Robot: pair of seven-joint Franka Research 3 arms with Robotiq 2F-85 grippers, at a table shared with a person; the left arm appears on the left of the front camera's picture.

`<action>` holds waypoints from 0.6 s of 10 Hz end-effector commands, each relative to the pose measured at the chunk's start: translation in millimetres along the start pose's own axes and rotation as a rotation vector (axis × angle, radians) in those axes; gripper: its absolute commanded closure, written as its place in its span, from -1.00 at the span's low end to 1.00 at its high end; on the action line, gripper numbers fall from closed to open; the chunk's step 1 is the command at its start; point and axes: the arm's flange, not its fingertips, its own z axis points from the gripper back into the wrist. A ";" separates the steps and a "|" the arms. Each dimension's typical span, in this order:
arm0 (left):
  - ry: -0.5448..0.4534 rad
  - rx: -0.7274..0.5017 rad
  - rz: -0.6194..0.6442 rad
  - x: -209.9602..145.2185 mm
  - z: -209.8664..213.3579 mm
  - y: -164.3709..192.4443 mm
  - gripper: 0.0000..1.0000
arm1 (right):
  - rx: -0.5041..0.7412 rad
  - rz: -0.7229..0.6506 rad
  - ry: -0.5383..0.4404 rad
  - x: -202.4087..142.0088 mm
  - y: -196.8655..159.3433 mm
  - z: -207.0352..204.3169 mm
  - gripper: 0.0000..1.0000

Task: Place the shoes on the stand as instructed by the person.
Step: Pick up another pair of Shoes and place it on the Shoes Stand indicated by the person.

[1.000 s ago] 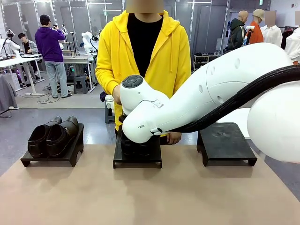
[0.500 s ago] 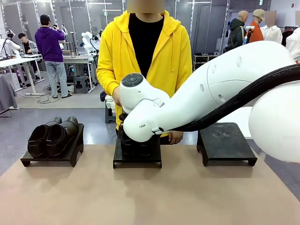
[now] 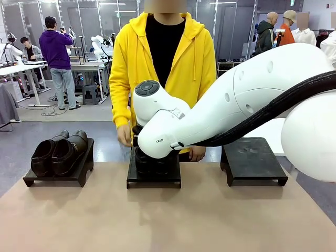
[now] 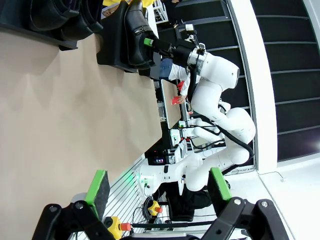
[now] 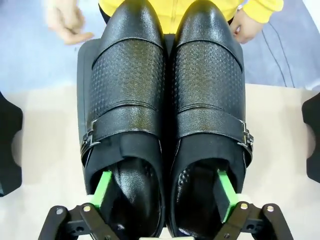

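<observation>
A black pair of shoes (image 5: 167,90) with buckled straps stands side by side on the middle stand (image 3: 154,179), toes toward the person (image 3: 163,58). My right gripper (image 5: 162,191) is open over their heels, one green pad (image 5: 102,187) in the left shoe's opening and the other in the right shoe's. In the front view my right arm (image 3: 220,110) hides most of this pair. A dark brown pair (image 3: 58,152) rests on the left stand (image 3: 55,178). My left gripper (image 4: 157,185) hangs open over the table with nothing between its pads.
A third black stand (image 3: 253,160) at the right holds nothing. The person's hands (image 5: 65,22) hover at the far edge, on either side of the middle stand. The tan tabletop (image 3: 168,220) in front of the stands is bare.
My right gripper has spread its jaws wide, letting go of the black pair. The person's hand at picture left has dropped lower beside the middle stand.
</observation>
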 end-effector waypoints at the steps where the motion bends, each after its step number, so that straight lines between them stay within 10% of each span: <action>1: 0.002 0.006 -0.014 -2.9 -0.5 -1.6 -1.00 | -0.023 0.001 -0.044 -14.4 -4.5 7.9 -1.00; 6: 0.002 0.006 -0.014 -2.9 -0.5 -1.6 -1.00 | 0.000 0.000 0.000 0.0 0.0 0.0 -1.00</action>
